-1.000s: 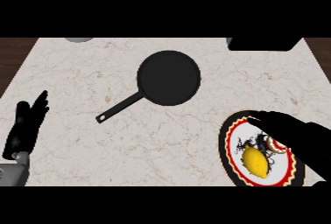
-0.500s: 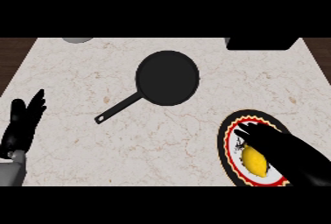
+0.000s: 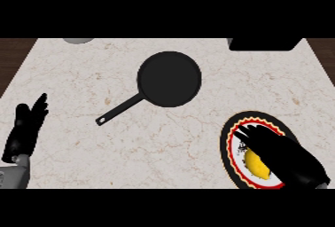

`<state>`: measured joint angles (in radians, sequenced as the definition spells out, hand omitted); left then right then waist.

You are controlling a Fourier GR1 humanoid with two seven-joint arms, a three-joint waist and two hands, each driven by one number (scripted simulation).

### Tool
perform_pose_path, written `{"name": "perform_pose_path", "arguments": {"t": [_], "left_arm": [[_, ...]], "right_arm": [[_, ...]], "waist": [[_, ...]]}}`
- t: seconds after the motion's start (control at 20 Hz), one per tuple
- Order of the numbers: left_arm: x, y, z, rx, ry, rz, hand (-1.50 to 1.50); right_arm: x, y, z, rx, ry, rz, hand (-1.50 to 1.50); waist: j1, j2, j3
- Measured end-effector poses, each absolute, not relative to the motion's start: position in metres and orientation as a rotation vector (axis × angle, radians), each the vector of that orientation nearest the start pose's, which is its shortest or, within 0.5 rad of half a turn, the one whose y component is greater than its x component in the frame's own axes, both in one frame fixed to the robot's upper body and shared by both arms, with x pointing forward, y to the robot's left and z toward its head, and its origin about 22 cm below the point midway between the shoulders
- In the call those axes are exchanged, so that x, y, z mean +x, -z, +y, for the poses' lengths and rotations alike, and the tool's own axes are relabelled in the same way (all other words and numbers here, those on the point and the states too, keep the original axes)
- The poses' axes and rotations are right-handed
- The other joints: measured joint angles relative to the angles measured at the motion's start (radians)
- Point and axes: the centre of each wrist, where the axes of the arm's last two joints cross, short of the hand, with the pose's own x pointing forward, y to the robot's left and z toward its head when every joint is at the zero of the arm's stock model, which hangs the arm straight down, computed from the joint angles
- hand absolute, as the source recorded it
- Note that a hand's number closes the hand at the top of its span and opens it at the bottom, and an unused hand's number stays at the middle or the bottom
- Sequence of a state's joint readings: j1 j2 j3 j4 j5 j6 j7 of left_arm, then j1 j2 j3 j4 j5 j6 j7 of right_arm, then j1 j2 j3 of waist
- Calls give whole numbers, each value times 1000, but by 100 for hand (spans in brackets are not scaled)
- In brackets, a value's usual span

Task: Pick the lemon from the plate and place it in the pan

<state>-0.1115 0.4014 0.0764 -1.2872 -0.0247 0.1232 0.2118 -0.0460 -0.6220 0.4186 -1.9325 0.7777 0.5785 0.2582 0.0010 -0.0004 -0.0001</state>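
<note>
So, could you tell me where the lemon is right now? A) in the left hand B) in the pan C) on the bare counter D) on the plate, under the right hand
D: the lemon lies on the plate, partly covered by the right hand.

On my feed the left hand [image 3: 26,128] is matte black all over, a long narrow shape with slim tapering fingers. Below it I can see a bit of its pale grey forearm [image 3: 12,177], smooth and blocky (only a corner shows at the lower edge). The right hand [image 3: 278,150] is the same flat black, broader in outline, its fingers ending in thin pointed tips. I make out no cables, screws or markings on either.
</note>
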Motion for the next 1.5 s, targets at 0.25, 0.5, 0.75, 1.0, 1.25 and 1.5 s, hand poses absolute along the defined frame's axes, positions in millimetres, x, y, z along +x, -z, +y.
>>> {"name": "perform_pose_path", "arguments": {"t": [0.25, 0.5, 0.75, 1.0, 1.25, 1.5], "left_arm": [[272, -12, 350, 496, 94, -1199, 0], [267, -17, 349, 497, 97, -1197, 0], [256, -15, 347, 499, 90, -1201, 0], [266, -8, 356, 499, 94, -1203, 0], [266, -10, 353, 492, 97, -1201, 0], [264, -10, 351, 492, 102, -1204, 0]], "right_arm": [[213, -81, -239, -617, -1686, -1043, -150], [215, -70, -243, -617, -1679, -1048, -150], [216, -59, -239, -615, -1683, -1038, -150], [219, -49, -233, -627, -1681, -1004, -150], [228, -37, -230, -643, -1692, -968, 150], [237, -29, -238, -686, -1753, -1031, 150]], "waist": [[-1, 0, 0], [0, 0, 0], [0, 0, 0], [-2, 0, 0], [-1, 0, 0], [1, 0, 0]]}}
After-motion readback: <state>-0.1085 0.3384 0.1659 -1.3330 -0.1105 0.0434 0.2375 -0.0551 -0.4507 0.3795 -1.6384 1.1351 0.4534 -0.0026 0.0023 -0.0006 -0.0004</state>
